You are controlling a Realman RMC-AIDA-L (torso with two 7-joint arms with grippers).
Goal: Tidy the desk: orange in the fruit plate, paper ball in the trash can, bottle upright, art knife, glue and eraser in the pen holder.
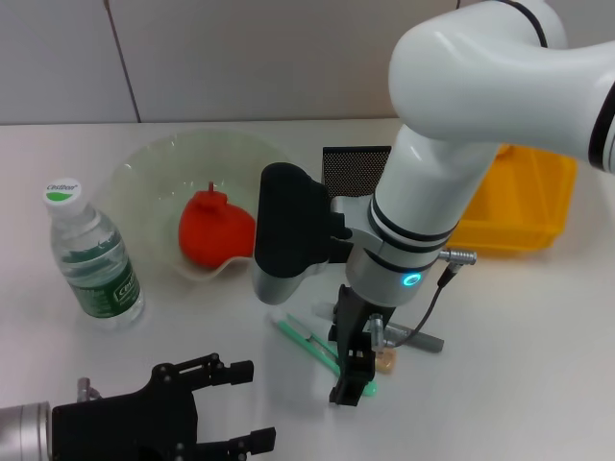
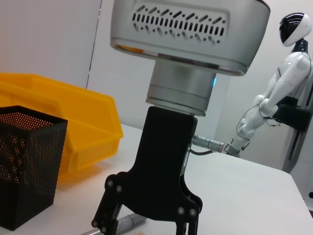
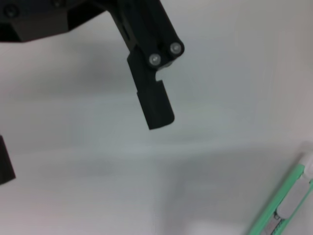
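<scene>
Parked at the lower left, the left gripper (image 1: 216, 408) is spread wide. Mid-frame, the right gripper (image 1: 354, 370), jaws apart, hangs over the art knife (image 1: 306, 338); it should straddle the knife squarely, avoiding the eraser (image 1: 386, 363).

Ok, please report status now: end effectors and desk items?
Right end effector low over art knife, open. Left end effector open, idle near front edge. Orange in fruit plate, bottle upright. Glue, eraser close by.

white desk (image 1: 538, 384), pale panelled wall (image 1: 240, 58)
</scene>
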